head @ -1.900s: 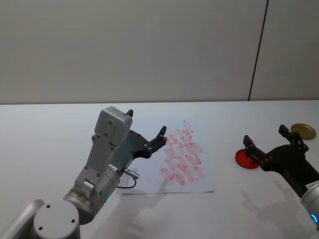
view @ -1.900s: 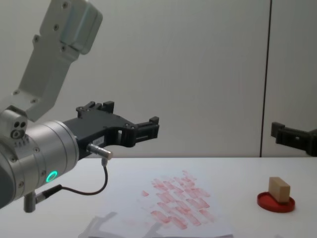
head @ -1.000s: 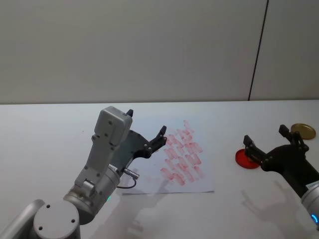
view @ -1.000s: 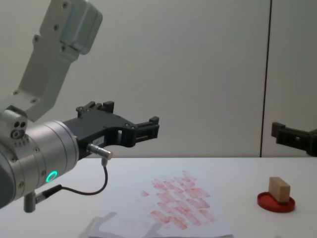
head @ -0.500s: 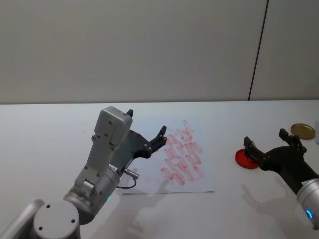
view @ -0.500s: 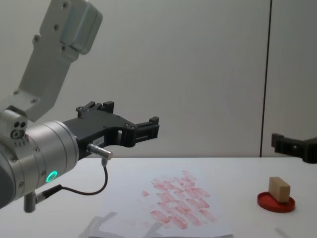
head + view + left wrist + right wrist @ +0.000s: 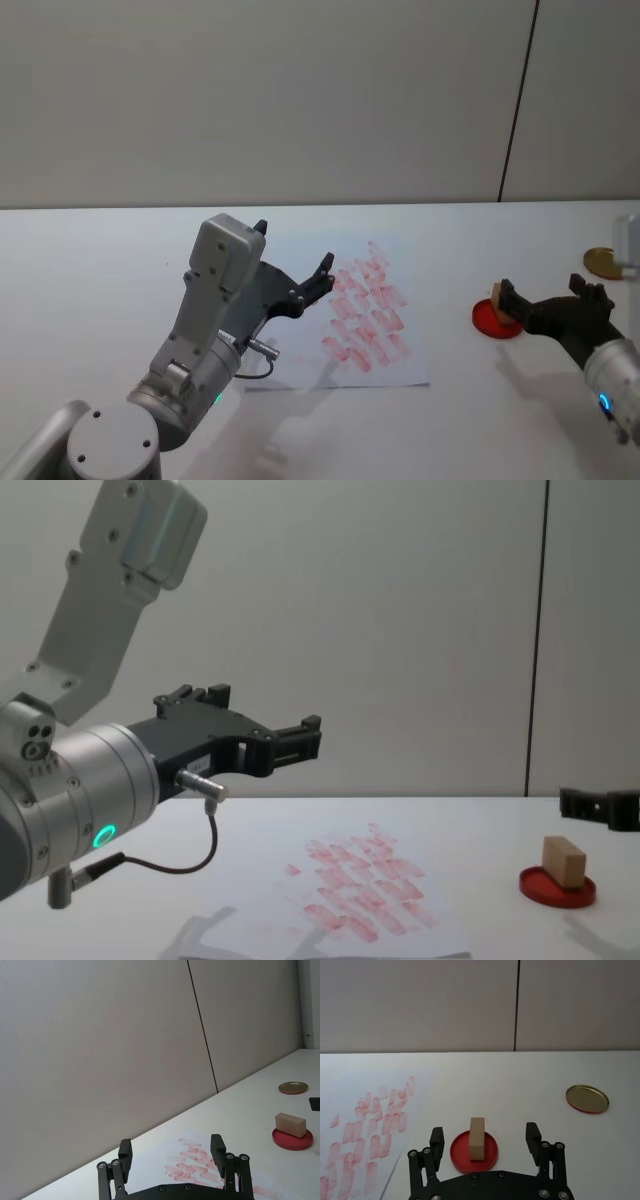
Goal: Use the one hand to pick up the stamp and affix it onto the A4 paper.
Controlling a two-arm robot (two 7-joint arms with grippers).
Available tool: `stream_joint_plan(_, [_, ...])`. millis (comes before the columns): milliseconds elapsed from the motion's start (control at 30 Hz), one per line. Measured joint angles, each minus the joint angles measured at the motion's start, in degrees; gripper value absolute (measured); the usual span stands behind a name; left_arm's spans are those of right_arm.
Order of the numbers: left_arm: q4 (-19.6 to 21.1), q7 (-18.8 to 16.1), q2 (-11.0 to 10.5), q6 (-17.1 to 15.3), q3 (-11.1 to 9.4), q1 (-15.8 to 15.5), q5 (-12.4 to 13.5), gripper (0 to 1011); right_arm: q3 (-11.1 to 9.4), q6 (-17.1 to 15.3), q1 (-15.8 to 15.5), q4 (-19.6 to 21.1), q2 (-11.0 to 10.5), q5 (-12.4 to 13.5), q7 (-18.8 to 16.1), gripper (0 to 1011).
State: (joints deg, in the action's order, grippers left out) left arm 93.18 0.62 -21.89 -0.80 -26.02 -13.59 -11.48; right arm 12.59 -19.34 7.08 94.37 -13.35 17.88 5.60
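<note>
Near the ink pad (image 7: 457, 1154) my released right pincer (image 7: 485, 1133) lines up on the stamp (image 7: 477, 1138), probably just short of it; next, advance and clench. Left pincer (image 7: 295, 246) idles released by the A4 paper (image 7: 405, 362).

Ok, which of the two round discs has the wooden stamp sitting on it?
The red ink pad, just ahead of the open right gripper; the stamp stands on it. The gold disc lies bare, farther from the paper.

One stamp (image 7: 477, 1137), one ink pad (image 7: 492, 1154), one paper (image 7: 365, 1125), one lid (image 7: 587, 1098), two pincers: left (image 7: 171, 1144), right (image 7: 485, 1131)
</note>
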Motion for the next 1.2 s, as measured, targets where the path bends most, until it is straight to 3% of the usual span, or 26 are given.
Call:
stream_joint_plan(167, [0.00, 0.00, 0.00, 0.00, 0.00, 0.00, 0.00, 993, -0.52, -3.16, 3.36, -4.08, 1.56, 0.91, 1.55, 1001])
stream_joint_plan(533, [0.00, 0.00, 0.00, 0.00, 0.00, 0.00, 0.00, 993, -0.85, -5.81, 8.32, -10.40, 3.92, 1.92, 1.95, 1001])
stream_joint_plan(1200, [0.00, 0.00, 0.00, 0.00, 0.00, 0.00, 0.00, 993, 0.18, -11.24, 11.63, -13.15, 7.12, 3.35, 3.48, 1001])
